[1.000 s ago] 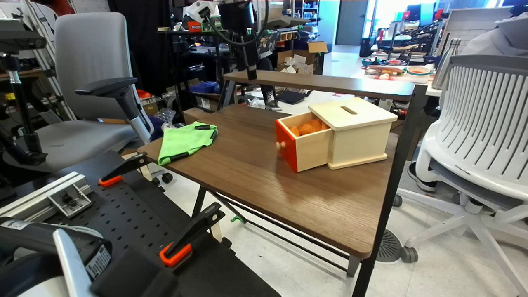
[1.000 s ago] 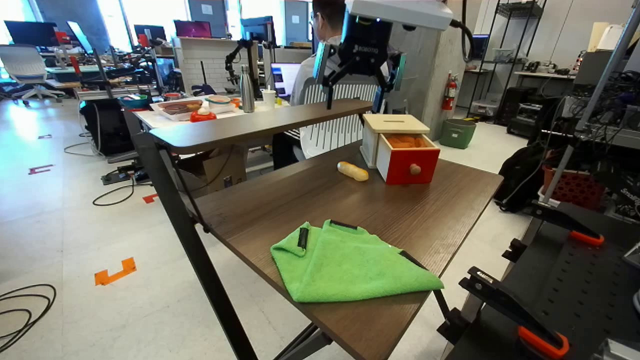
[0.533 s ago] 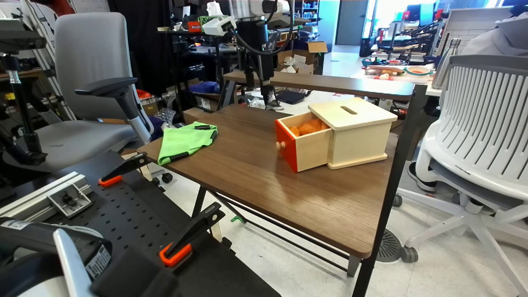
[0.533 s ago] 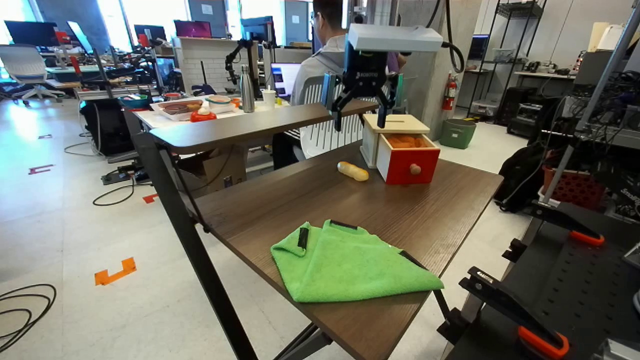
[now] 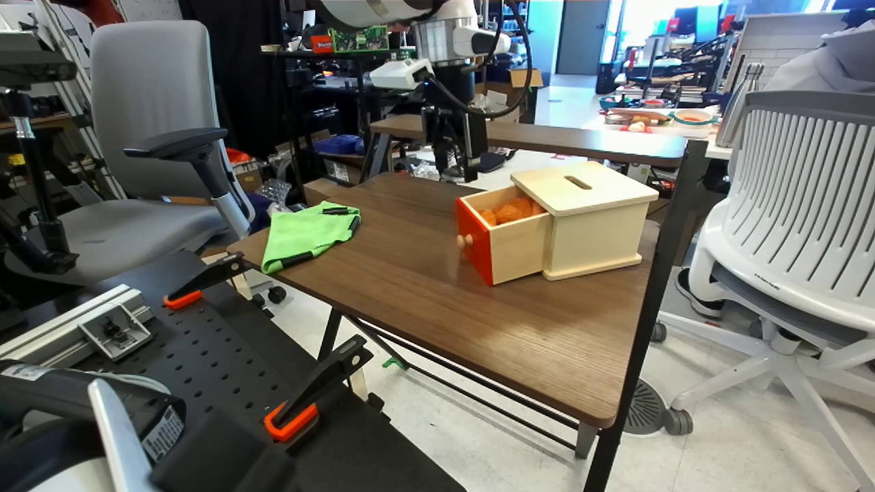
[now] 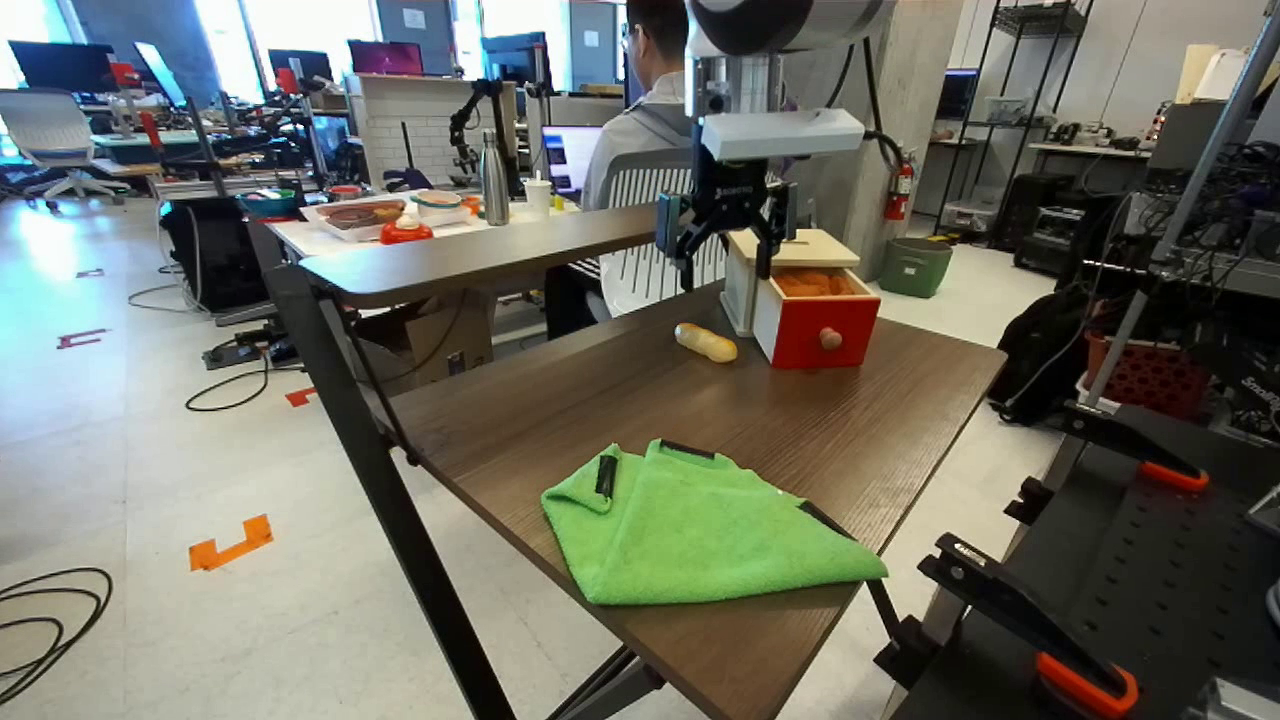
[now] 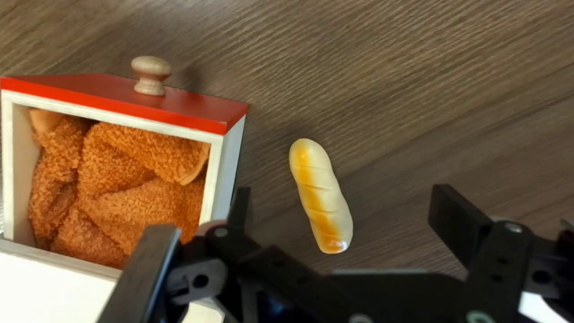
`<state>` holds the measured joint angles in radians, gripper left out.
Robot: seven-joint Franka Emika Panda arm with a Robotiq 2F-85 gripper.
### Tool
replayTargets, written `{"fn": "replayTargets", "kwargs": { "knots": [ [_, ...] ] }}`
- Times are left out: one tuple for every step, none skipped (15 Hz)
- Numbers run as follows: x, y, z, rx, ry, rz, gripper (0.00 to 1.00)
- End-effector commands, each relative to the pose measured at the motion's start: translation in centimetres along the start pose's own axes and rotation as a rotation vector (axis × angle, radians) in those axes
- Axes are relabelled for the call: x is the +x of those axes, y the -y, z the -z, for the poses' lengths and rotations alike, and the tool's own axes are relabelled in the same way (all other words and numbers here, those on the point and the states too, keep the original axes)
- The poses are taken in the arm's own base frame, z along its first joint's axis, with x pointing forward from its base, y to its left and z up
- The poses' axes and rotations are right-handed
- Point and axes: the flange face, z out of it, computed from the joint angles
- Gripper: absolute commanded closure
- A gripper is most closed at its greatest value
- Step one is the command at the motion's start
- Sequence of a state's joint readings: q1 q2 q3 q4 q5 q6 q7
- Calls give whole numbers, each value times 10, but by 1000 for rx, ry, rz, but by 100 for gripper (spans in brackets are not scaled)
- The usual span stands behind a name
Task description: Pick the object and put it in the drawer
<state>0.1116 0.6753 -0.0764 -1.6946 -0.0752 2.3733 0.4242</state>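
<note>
A pale yellow bread-shaped object point(image 6: 706, 343) with orange-brown streaks lies on the brown table beside the drawer. It also shows in the wrist view point(image 7: 320, 195); in an exterior view the box hides it. The drawer point(image 6: 800, 345) has a red-orange front and wooden knob; its front also shows in an exterior view point(image 5: 478, 239) and the wrist view point(image 7: 193, 110). It stands pulled out and holds a crumpled orange cloth point(image 7: 130, 193). My gripper point(image 6: 726, 279) is open and empty above the bread, also seen in an exterior view point(image 5: 456, 175). In the wrist view its fingertips point(image 7: 341, 197) straddle the bread's lower part, apart from it.
The pale wooden cabinet point(image 5: 598, 236) stands close by one finger; its lid point(image 6: 790, 248) is near my gripper's height. A raised shelf point(image 6: 500, 255) runs along one table edge. A folded green cloth point(image 6: 700, 540) lies at the table's other end.
My gripper has come down toward the table and moved closer above the bread, staying open. The bread, the drawer and the green cloth have not moved.
</note>
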Motion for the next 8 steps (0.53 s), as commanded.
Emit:
{"fn": "replayTargets", "kwargs": {
  "knots": [
    [19,1,-20,-37,-10,34,0],
    [21,2,-27,-40,-12,39,0],
    [23,3,-32,-43,-11,43,0],
    [26,4,-37,-43,-11,48,0],
    [28,5,-42,-45,-12,51,0],
    [30,6,-46,-47,-13,53,0],
    [32,7,-50,-49,-13,54,0],
    [34,8,-54,-50,-14,56,0]
  ]
}}
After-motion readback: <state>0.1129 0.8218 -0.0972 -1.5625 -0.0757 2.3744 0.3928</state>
